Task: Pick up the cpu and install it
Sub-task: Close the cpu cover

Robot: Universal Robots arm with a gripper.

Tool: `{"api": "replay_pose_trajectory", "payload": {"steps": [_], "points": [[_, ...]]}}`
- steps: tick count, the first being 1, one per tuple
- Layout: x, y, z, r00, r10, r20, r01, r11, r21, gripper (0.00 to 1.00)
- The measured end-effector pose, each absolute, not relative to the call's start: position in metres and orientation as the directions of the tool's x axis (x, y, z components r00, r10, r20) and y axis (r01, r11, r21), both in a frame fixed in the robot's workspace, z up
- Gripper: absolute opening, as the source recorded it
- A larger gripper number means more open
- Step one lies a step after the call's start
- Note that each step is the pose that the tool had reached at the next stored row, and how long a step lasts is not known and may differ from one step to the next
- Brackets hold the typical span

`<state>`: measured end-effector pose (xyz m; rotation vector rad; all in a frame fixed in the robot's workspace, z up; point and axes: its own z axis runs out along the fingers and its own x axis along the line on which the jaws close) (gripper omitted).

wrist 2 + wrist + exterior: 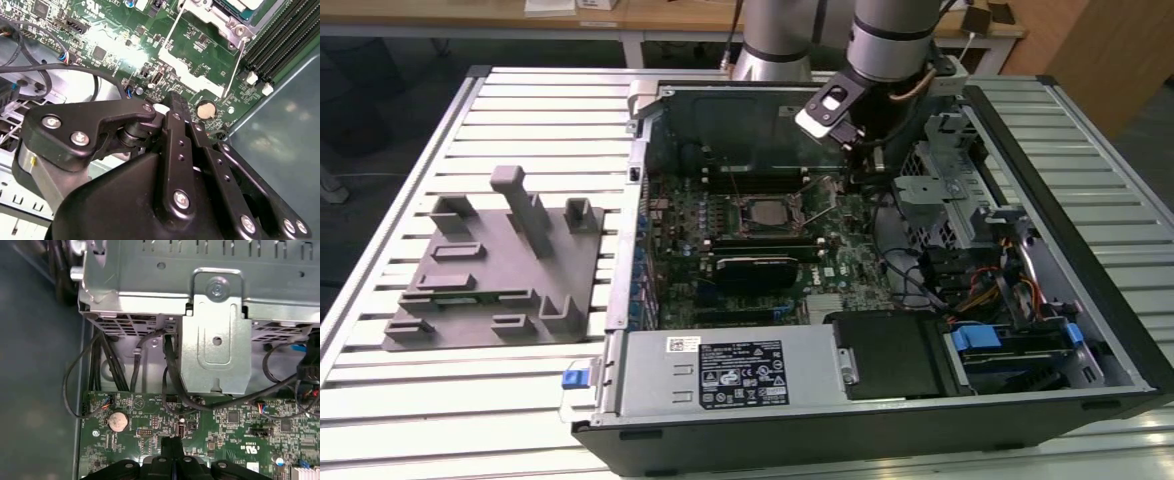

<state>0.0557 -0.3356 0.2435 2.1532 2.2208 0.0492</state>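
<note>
The cpu (767, 212) is a small silvery square lying in the motherboard socket in the middle of the open computer case; in the second wrist view a corner of the cpu (240, 6) shows in the socket. My gripper (873, 160) hangs inside the case, towards the exterior view's right of the socket and apart from it. In both wrist views the black fingers (172, 444) are pressed together with nothing between them, tips (174, 100) just above the green board near a coin battery (204, 110). A thin metal lever (234, 67) stands up beside the socket.
The computer case (881, 420) lies open on a slatted metal table (520, 100). A grey moulded tray (487, 270) with upright posts sits on the exterior view's left. A metal drive cage (215, 340) and black cables (170, 375) crowd close to my gripper. A black block (894, 355) lies nearer the front.
</note>
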Motion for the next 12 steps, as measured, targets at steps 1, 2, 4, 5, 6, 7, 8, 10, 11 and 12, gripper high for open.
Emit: {"api": "replay_pose_trajectory", "payload": {"steps": [1,2,4,5,6,7,8,10,11,12], "points": [[0.0556,-0.3356,0.2427,-0.033,0.999,-0.012,0.998,0.034,0.056,0.11],[0.0554,-0.3356,0.2419,-0.035,0.999,-0.012,0.998,0.036,0.056,0.11],[0.0538,-0.3355,0.2405,-0.037,0.999,-0.012,0.998,0.038,0.056,0.11],[0.0530,-0.3355,0.2400,-0.037,0.999,-0.012,0.998,0.038,0.056,0.11],[0.0525,-0.3355,0.2396,-0.037,0.999,-0.012,0.998,0.038,0.056,0.11],[0.0518,-0.3354,0.2393,-0.038,0.999,-0.012,0.998,0.038,0.056,0.11],[0.0511,-0.3354,0.2391,-0.038,0.999,-0.013,0.998,0.038,0.056,0.11],[0.0501,-0.3355,0.2388,-0.038,0.999,-0.012,0.998,0.038,0.056,0.11],[0.0496,-0.3355,0.2386,-0.038,0.999,-0.012,0.998,0.038,0.056,0.11],[0.0493,-0.3355,0.2384,-0.038,0.999,-0.012,0.998,0.038,0.056,0.11]]}}
